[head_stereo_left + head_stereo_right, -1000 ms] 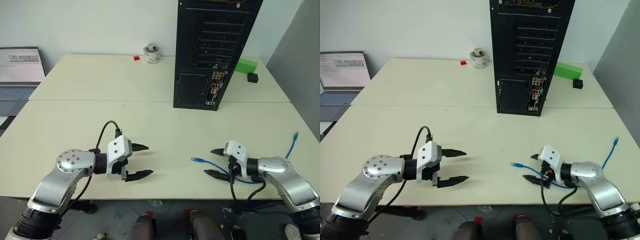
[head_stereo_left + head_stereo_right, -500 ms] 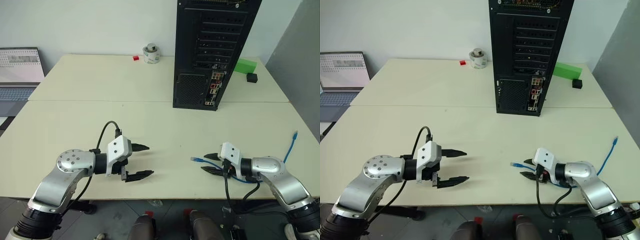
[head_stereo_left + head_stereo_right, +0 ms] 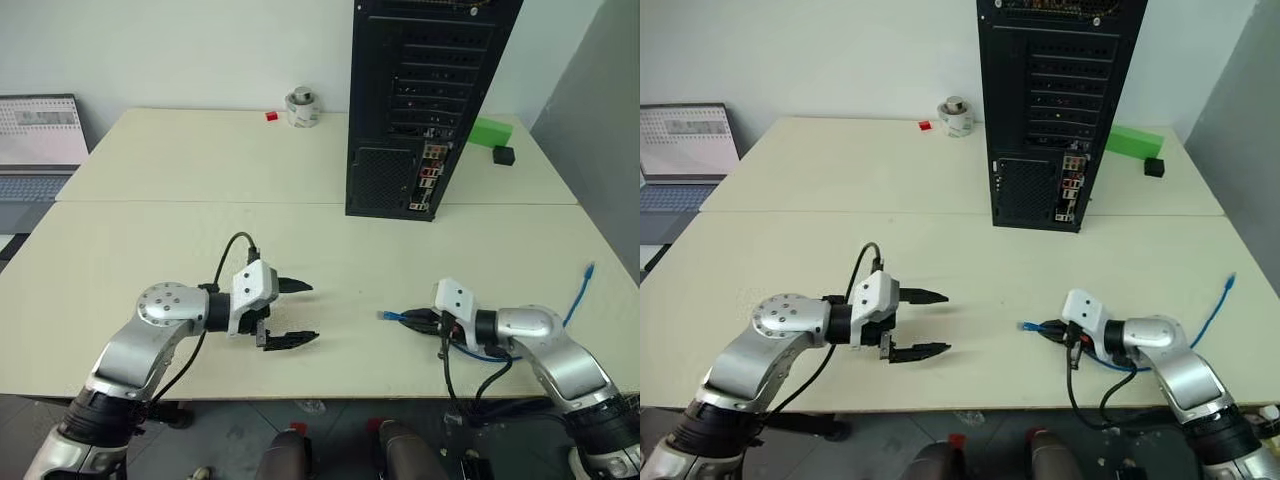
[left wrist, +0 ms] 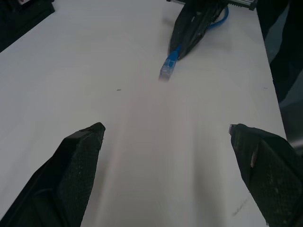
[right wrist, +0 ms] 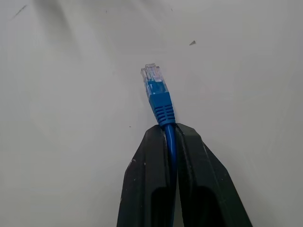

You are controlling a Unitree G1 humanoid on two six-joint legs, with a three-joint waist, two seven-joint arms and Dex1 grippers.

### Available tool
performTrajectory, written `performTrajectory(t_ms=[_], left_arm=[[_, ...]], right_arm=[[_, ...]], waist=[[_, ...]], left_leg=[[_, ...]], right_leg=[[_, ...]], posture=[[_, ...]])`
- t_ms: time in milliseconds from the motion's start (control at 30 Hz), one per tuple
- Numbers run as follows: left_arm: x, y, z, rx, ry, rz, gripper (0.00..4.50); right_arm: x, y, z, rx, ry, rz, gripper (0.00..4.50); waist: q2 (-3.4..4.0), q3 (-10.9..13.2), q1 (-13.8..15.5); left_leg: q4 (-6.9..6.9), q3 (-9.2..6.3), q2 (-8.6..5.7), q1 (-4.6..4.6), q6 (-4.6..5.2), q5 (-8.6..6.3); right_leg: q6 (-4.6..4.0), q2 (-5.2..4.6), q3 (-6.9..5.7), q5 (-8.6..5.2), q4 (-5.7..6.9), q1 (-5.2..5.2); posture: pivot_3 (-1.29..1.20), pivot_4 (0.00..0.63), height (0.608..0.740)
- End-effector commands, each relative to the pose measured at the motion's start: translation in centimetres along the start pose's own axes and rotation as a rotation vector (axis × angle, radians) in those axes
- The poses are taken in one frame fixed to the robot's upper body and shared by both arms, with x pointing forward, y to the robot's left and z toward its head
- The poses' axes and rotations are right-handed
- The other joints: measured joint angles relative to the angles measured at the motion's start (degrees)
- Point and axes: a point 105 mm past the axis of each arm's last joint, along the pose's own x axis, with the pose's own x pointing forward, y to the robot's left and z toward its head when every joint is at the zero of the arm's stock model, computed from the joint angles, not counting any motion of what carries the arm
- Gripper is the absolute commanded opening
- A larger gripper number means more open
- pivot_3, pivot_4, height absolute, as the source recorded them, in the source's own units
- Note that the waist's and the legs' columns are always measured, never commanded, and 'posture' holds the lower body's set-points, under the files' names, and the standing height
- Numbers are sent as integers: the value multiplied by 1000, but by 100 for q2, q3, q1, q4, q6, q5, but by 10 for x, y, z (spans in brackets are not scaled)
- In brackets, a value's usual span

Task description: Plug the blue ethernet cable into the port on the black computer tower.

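Head view: the tower [image 3: 425,100] stands far back on the table [image 3: 150,240]. In front of it, the right gripper [image 3: 418,319] clamps the cable [image 3: 395,317]; the left gripper [image 3: 295,313] is spread. Left wrist view: wide-apart fingers [image 4: 75,165] face the plug [image 4: 168,66]. Right wrist view: fingers [image 5: 151,184] pinch the cable just behind its plug [image 5: 154,80].

The computer tower [image 3: 428,95] stood upright toward the far side of the tabletop [image 3: 300,240], right of centre, its rear face toward the robot; the port [image 3: 428,170] sat in the connector strip low on that face. Far left of the tower lay a tape roll [image 3: 302,106] with a small block [image 3: 272,116] just beside it. Right of the tower lay a box [image 3: 488,132] and a cube [image 3: 505,155]. A laptop [image 3: 38,150] stood off the tabletop's left edge. Near the front edge, the left hand [image 3: 298,312] hovered left of centre and the right hand [image 3: 420,320] right of centre. The ethernet cable [image 5: 163,111] ran from the right hand rightward, its far plug [image 3: 591,269] near the right edge.
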Motion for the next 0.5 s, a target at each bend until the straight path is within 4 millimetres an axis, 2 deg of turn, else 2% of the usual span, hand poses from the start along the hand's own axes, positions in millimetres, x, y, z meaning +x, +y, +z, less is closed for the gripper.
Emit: performTrajectory(t_ms=[33, 233, 400, 500], left_arm=[[15, 7, -1, 60, 21, -27, 4500], [33, 19, 2, 80, 17, -50, 4500], [41, 29, 8, 61, -21, -36, 4500], [44, 28, 9, 61, -31, -51, 4500]], right_arm=[[7, 0, 32, -64, -67, 29, 9], [20, 1, 48, -94, -86, 58, 9], [25, 4, 57, -117, -103, 70, 9], [27, 5, 60, -125, -110, 78, 9]], waist=[[0, 0, 0], [0, 0, 8], [0, 0, 6], [0, 0, 2]], left_leg=[[0, 0, -1, -1, 0, 0], [2, -5, -1, -9, 0, 0], [3, -7, -2, -11, 0, 0], [4, -10, -2, -11, 0, 0]], right_leg=[[0, 2, 2, 0, 0, -1], [-1, -1, -8, 1, 0, -2], [-1, -3, -9, 1, 2, -4], [-1, -3, -9, 1, 3, -4]], posture=[[0, 150, 740], [0, 150, 740], [0, 150, 740], [0, 150, 740]])
